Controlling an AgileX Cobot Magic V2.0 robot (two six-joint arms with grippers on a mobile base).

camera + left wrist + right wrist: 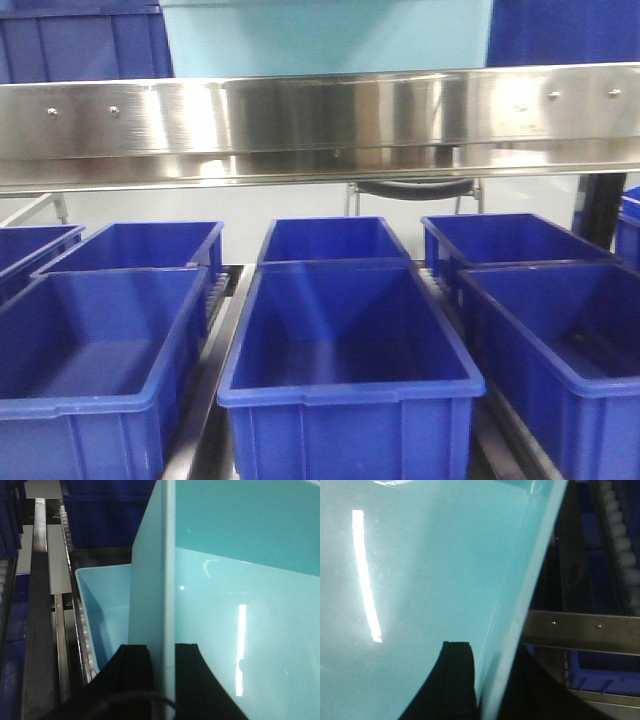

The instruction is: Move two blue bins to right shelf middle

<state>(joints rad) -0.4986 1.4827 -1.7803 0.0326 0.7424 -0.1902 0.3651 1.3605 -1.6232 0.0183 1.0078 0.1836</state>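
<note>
The pale blue bin point(240, 630) fills both wrist views and, from the front, shows high behind the steel rail point(320, 110), above the rows of dark blue bins point(345, 340) on the roller shelf point(214, 298). The left gripper point(160, 655) and right gripper point(487, 667) each have jaws clamped across a side wall, likely so two arms keep it level.

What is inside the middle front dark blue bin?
Nothing visible: the middle front bin shows only its bare floor and walls. The inside of its near wall is hidden by its own rim.
</note>
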